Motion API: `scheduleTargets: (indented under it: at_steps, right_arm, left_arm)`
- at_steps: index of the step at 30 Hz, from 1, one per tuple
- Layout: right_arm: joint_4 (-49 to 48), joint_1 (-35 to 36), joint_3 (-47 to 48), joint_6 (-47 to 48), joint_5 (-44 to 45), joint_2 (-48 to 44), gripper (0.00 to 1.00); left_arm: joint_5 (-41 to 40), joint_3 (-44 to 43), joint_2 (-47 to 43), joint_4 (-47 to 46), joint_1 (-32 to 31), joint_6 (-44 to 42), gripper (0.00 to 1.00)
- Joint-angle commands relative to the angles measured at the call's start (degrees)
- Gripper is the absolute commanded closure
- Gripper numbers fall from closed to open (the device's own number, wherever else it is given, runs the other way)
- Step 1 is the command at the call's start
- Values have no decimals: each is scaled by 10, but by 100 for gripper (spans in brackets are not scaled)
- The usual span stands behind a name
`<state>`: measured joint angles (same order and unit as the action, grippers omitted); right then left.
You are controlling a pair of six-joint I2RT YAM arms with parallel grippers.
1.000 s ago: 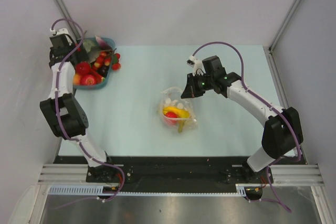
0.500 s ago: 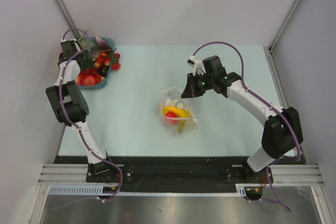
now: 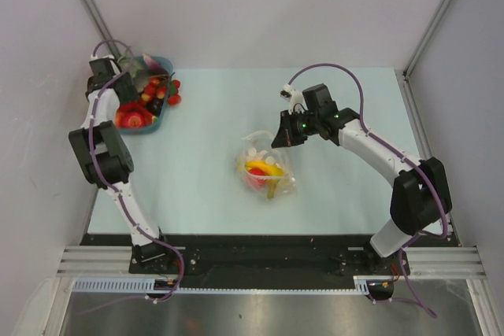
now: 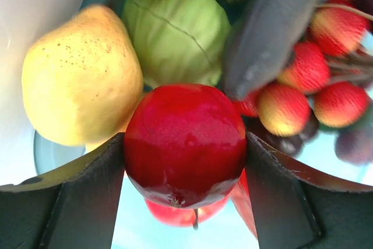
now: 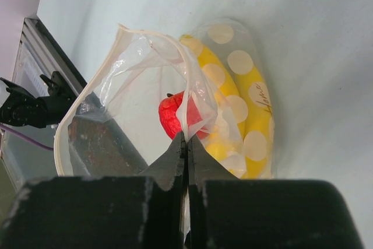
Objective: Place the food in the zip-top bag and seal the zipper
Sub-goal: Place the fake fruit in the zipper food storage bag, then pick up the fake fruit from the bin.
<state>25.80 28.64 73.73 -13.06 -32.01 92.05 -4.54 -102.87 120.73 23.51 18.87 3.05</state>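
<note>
From above, the blue basket (image 3: pixel 150 129) of mixed food sits well to the left of the zip-top bag (image 3: pixel 266 169), with the left gripper (image 3: pixel 124 94) down in it. The right gripper (image 3: pixel 281 141) is at the bag's far edge. At the left wrist, the jaws press both flanks of a red apple (image 4: pixel 185 138), with a yellow pear (image 4: pixel 81 74) and a green cabbage (image 4: pixel 175 33) crowding it. The glossy apple could squirt free, or drag neighbours out. At the right wrist, the jaws are pinched tight on the mouth film beside the zipper (image 5: pixel 87 94). The bag holds a banana (image 5: pixel 215 80) and a red fruit (image 5: pixel 173 116). If that pinch slips, the mouth collapses.
</note>
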Motion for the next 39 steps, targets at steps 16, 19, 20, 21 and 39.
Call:
scheduleTargets:
  at_steps: [16,19,20,21,39]
  right_arm:
    - [-29,7,-13,-14,-24,-33,100]
    - [-30,7,-13,-18,-31,-36,100]
    - [-30,7,-13,-17,-31,-39,100]
    - [-29,7,-13,-17,-32,-40,100]
    - [-32,7,-15,-14,-45,-47,100]
  left_arm:
    - [233,367,-534,-62,-393,-16,49]
    - [219,385,-539,-55,-494,-29,48]
    - [219,389,-533,-50,-514,-30,48]
    - [218,393,-529,-39,-542,-44,48]
    - [197,382,-575,9,-418,6,0]
